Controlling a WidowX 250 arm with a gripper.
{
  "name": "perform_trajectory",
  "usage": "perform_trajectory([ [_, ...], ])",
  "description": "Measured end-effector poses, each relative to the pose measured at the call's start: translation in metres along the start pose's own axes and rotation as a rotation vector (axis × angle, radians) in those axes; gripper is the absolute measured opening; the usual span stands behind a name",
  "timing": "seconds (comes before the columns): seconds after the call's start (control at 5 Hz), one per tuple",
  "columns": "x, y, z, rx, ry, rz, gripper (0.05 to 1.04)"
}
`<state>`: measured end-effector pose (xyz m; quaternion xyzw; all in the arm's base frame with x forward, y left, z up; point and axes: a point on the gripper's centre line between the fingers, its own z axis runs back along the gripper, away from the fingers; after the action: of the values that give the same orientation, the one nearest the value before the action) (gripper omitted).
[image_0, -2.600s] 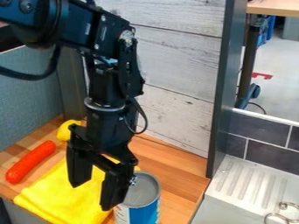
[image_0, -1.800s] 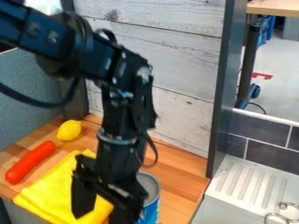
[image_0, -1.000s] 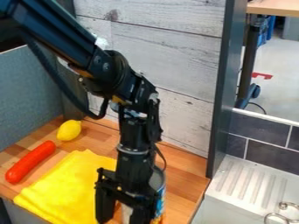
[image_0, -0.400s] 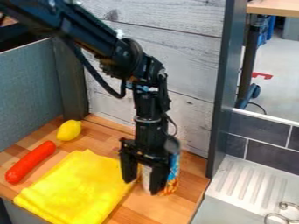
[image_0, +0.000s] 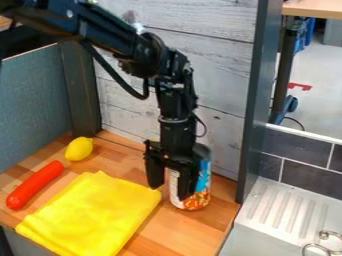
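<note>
The black gripper (image_0: 171, 192) hangs low over the wooden counter, right of centre, its two fingers spread apart. Beside and behind it stands an upright can (image_0: 202, 184) with a blue, white and orange label. The right finger overlaps the can's front, and the left finger is just left of it; whether they touch it I cannot tell. A yellow cloth (image_0: 90, 215) lies flat to the left and in front of the gripper. Farther left are a red sausage-shaped toy (image_0: 35, 185) and a yellow lemon (image_0: 79, 149).
A pale plank wall (image_0: 224, 135) rises behind the counter, with a dark upright panel (image_0: 252, 110) at its right. Beyond that panel are a white ridged drainboard (image_0: 287, 207) and metal rings (image_0: 324, 245). A blue-grey partition (image_0: 33, 100) borders the left side.
The gripper has moved right and back toward the plank wall. The can has shifted the same way, off the cloth's right side. The cloth, sausage and lemon have stayed in place.
</note>
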<state>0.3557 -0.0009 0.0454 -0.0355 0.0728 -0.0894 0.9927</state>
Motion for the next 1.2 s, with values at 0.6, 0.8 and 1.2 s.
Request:
perform_trajectory([
  [0.6, 0.006, 0.004, 0.005, -0.004, -0.038, 0.004, 1.0],
  [0.8, 0.005, 0.003, 0.002, 0.001, -0.03, 0.006, 1.0],
  [1.2, 0.019, 0.0, 0.01, 0.017, -0.098, -0.019, 1.0],
])
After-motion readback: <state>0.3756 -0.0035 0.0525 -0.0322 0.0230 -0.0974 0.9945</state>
